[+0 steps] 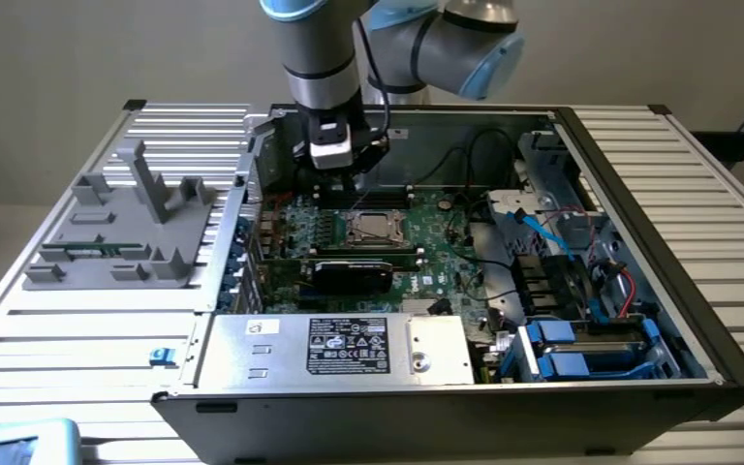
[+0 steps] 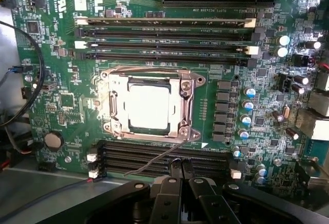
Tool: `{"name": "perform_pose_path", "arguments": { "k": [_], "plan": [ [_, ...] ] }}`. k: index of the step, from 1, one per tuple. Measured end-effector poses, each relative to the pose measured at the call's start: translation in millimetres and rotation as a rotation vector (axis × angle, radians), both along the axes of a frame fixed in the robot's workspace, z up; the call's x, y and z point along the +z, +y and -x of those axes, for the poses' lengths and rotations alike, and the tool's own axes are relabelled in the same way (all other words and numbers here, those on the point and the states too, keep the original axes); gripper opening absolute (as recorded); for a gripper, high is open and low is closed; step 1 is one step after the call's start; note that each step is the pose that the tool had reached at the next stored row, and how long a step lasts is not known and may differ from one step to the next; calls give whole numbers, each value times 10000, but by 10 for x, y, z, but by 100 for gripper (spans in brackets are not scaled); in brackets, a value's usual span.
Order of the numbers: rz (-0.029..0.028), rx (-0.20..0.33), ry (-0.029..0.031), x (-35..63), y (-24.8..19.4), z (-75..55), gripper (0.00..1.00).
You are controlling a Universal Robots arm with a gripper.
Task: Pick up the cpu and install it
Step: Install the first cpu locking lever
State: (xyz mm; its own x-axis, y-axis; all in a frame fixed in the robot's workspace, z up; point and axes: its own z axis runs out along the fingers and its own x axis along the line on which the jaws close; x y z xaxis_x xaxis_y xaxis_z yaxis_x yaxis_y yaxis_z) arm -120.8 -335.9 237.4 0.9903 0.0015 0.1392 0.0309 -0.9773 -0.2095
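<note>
Over circuit board [image 2: 61, 44], inside open computer case [image 1: 346, 417]: gripper [image 2: 181, 166] hangs clenched, empty, fingertips above memory slots [image 2: 164, 154], just beside socket frame [image 2: 187, 93]. Chip [image 2: 149, 107] lies flat in socket, frame round its edges.

Risks, as judged: closed fingers meeting chip top would scratch or tilt it. Frame covers edges, so poor purchase. Thin wire lever [image 2: 154, 158] near fingertips could snag.

Chip: square, pale silver top, glare-washed, darker rim.

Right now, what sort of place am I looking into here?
Probably a robotics lab or test bench for computer assembly: a robot arm hangs over an opened desktop computer case, which sits on a slatted metal table beside a grey parts fixture.
</note>
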Motion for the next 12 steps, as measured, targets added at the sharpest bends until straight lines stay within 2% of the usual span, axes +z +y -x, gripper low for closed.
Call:
{"name": "perform_pose_path", "arguments": {
  "k": [2,7,10,11,12],
  "plan": [
    [-91,-106,-2,-19,1,5,11],
    [-237,-331,-5,-70,0,15,11],
    [-413,-517,-24,-86,0,17,11],
    [-450,-577,-32,-95,1,16,11],
    [-464,-621,-35,-108,1,16,11]
  ]
}}
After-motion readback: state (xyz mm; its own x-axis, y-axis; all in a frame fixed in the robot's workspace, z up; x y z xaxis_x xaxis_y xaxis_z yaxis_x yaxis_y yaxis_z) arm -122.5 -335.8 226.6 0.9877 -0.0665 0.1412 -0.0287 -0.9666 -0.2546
